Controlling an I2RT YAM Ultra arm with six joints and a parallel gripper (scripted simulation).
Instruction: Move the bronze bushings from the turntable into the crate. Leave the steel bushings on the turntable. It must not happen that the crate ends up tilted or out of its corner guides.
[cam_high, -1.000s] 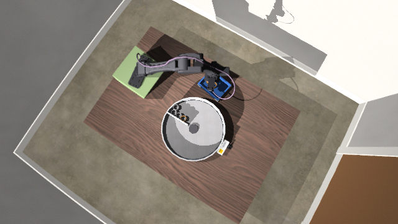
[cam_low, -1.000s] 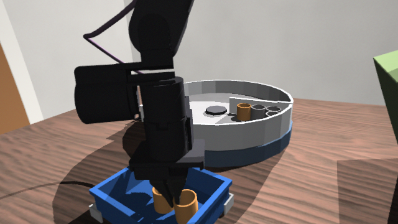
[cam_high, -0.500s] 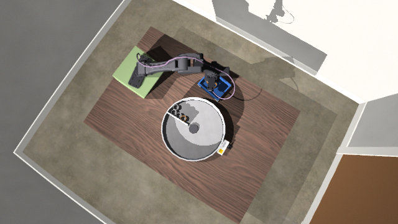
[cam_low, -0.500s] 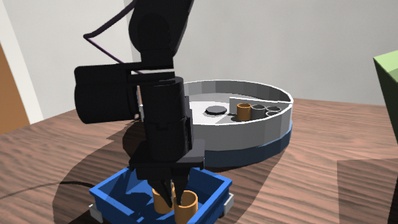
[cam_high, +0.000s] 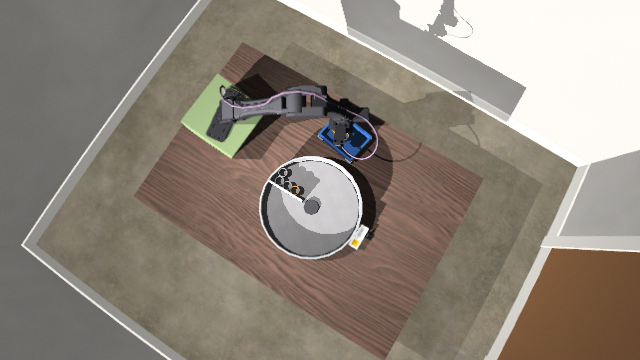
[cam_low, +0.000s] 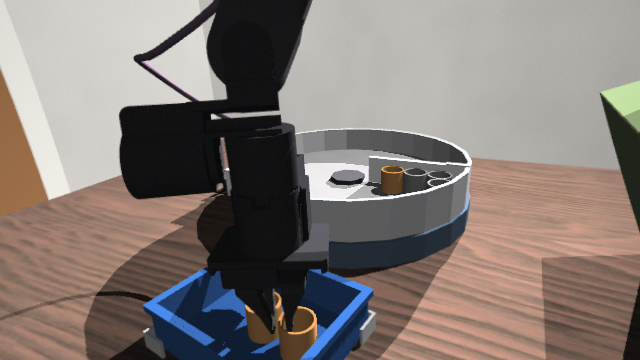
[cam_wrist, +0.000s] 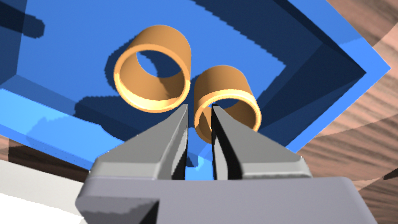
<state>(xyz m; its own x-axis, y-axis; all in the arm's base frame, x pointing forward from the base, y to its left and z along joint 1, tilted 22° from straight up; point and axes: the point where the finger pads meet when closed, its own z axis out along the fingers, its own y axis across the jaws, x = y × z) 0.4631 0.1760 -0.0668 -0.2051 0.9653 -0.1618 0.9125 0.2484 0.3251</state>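
Grey-fingered and pointing down into the blue crate (cam_high: 361, 146) (cam_low: 175, 289) (cam_wrist: 370, 55), the claw (cam_high: 340, 142) (cam_low: 282, 330) (cam_wrist: 199, 112) stands open by a narrow gap, gripping nothing. In the wrist view the nearer bronze bushing (cam_low: 298, 342) (cam_wrist: 222, 80) lies at two o'clock from the fingertips; one tip reaches over its open mouth and the other stands outside, with the bushing's wall between them. Whether either finger touches that wall, I cannot tell. The second bronze bushing (cam_low: 260, 327) (cam_wrist: 175, 45) lies at ten o'clock from the tips in that same view, close to the first, and both are within the crate. Farther out, seen from the top, the round turntable (cam_high: 320, 245) (cam_low: 390, 220) sits at seven o'clock from the claw. On it a third bronze bushing (cam_high: 295, 186) (cam_low: 392, 181) stands upright, between ten and eleven o'clock from the dark hub (cam_high: 311, 207) (cam_low: 347, 177). Steel bushings (cam_high: 284, 168) (cam_low: 415, 173) crowd next to it, out toward the turntable's wall, all along one side of a thin white divider (cam_high: 286, 190) (cam_low: 420, 160). A pale green block (cam_high: 200, 112) (cam_low: 625, 105) lies between nine and ten o'clock from the claw in the top view, well apart from the crate.
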